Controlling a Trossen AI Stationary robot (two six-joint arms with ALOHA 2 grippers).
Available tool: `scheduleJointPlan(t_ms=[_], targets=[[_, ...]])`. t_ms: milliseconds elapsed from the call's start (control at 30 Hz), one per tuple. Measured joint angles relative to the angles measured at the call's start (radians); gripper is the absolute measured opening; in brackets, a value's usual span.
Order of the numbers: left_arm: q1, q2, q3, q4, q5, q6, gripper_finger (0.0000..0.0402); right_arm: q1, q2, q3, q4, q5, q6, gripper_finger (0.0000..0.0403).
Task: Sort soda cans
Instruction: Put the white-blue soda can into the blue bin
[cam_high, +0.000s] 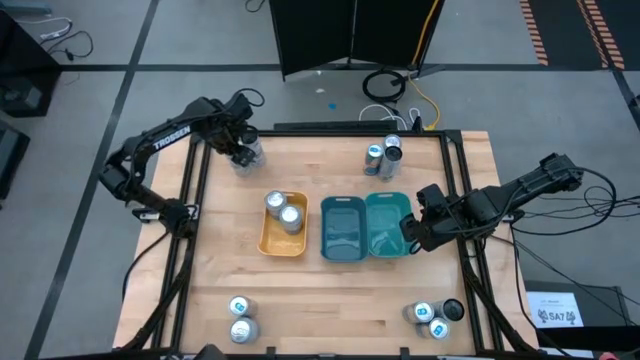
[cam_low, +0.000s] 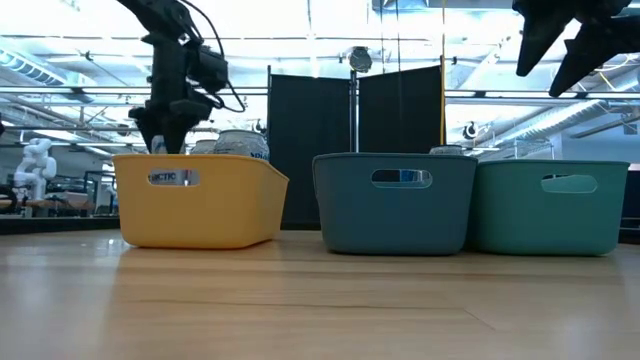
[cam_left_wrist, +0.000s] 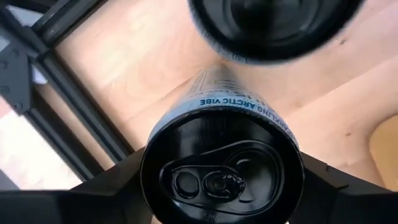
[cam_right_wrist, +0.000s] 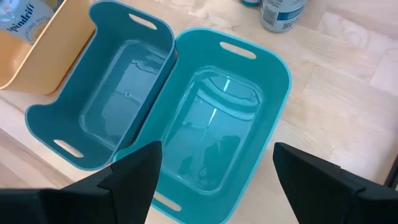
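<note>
While clamped between the left gripper fingers, soda can, right gripper spread above teal tray

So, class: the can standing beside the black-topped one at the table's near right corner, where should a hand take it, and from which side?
Grip the blue-marked can around its round side wall, just under the rim, coming straight down from above. It stands upright, and the black-topped can and another can crowd it, so the fingers should close across its freer sides. The right hand, open above the teal tray, is nearest.
</note>
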Motion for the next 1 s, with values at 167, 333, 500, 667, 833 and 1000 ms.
scheduleJointPlan(t_ms=[167, 333, 500, 667, 833, 1000], targets=[[-0.032, -0.070, 0.043, -0.056, 0.021, -0.040, 0.0275, 0.000, 0.000, 0.000, 0.000, 0.000, -0.010, 0.0299], [-0.077, -0.145, 0.109, -0.067, 0.121, -0.091, 0.0276, 0.000, 0.000, 0.000, 0.000, 0.000, -0.014, 0.0299], [-0.146, -0.191, 0.209, 0.033, 0.218, -0.124, 0.0276, 0.000, 0.000, 0.000, 0.000, 0.002, -0.022, 0.0299], [-0.266, -0.185, 0.293, 0.301, 0.315, -0.154, 0.0276, 0.000, 0.000, 0.000, 0.001, 0.023, -0.021, 0.0299], [-0.441, -0.060, 0.387, 0.434, 0.301, -0.136, 0.0276, 0.000, 0.000, 0.000, 0.007, 0.024, -0.021, 0.0299], [-0.598, 0.129, 0.564, 0.376, 0.239, -0.042, 0.0276, 0.000, 0.000, 0.000, 0.016, 0.023, -0.014, 0.0299]])
